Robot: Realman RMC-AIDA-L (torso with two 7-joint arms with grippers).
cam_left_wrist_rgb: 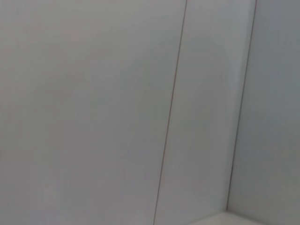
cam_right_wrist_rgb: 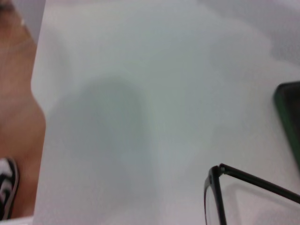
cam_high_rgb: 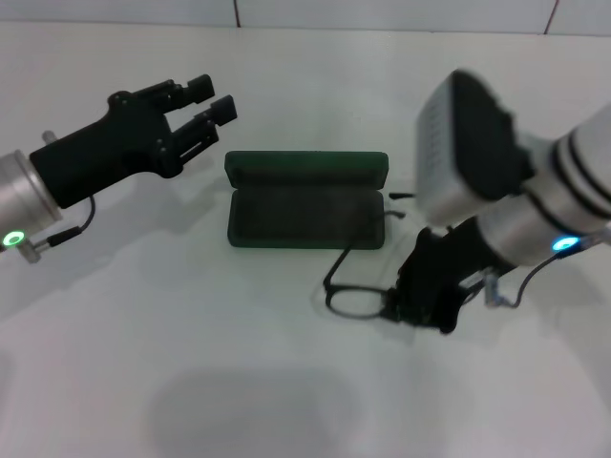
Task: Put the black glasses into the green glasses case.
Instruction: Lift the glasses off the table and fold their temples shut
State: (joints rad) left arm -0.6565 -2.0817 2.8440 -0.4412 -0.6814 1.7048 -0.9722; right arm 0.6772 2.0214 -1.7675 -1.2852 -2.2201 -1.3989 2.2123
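On the white worktop we see the green glasses case lying open, its long axis running from the robot's left to its right, the lid standing up along the far side and the hollow tray facing us. The tray holds nothing.

The black glasses lie on the worktop just in front of the case's right end, apart from the tray. The front of the frame faces the near side, and the one clearly visible temple arm stretches back toward the case, so the glasses run roughly near to far, slightly slanted. In the right wrist view we see a hinge corner of the black glasses with a temple arm leading toward a corner of the green glasses case.

The right tool is down at the right side of the frame, touching or just over it; its fingers are nearly shut, though we cannot tell whether they are still moving.

The left tool hangs above the worktop beyond the case's left end, fingers spread and gripping nothing.
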